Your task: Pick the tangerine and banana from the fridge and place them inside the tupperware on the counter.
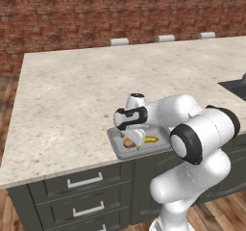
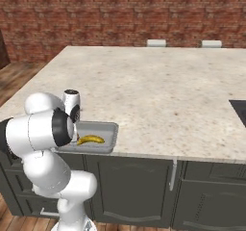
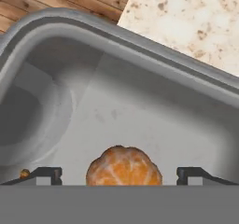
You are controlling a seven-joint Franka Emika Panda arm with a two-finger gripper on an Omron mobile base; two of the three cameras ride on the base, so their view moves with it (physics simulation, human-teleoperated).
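Hand view: tangerine (image 3: 123, 166) between wide jaws, apparently untouched.

Kitchen: stone counter (image 1: 72, 90), drawers (image 1: 84, 196), brick wall (image 1: 96, 13)

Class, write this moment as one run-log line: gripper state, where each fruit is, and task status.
gripper: open, fingertips either side of tangerine | tangerine: in tupperware | banana: in tupperware | tupperware: on counter edge | status: both fruits placed

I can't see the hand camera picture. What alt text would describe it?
A tangerine sits on the floor of the grey tupperware, between the robot's two open fingers. Speckled counter shows beyond the rim.
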